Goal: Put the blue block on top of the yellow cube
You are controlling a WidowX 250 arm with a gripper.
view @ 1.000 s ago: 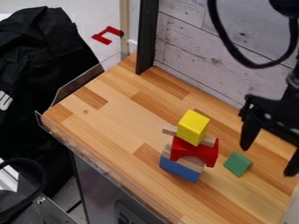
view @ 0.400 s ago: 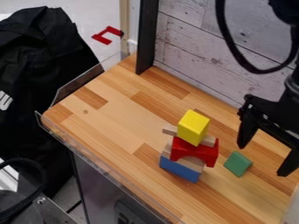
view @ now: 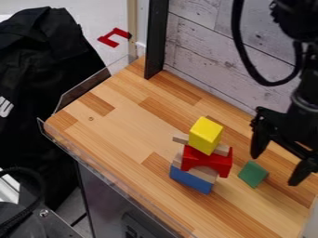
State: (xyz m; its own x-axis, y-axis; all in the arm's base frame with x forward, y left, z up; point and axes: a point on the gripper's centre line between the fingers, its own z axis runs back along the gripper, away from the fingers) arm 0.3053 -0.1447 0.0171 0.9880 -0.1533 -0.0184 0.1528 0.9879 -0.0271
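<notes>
Because the blue block (view: 191, 180) is set lowest in the stack, toward the railed long edge of the bench (view: 124, 135), the pile could be toppled if it is pulled out first; the yellow cube (view: 205, 135), perched on top, would likely be shed. With its fingers spread and nothing held, the gripper (view: 275, 169) could be fouled by the green block (view: 253, 174) nearby.

Light: bright, diffuse. Table (view: 124, 132): mostly evenly lit. Yellow cube (view: 205, 135): top brighter than sides. Bag (view: 46, 93): dark, folds faintly lit.
</notes>
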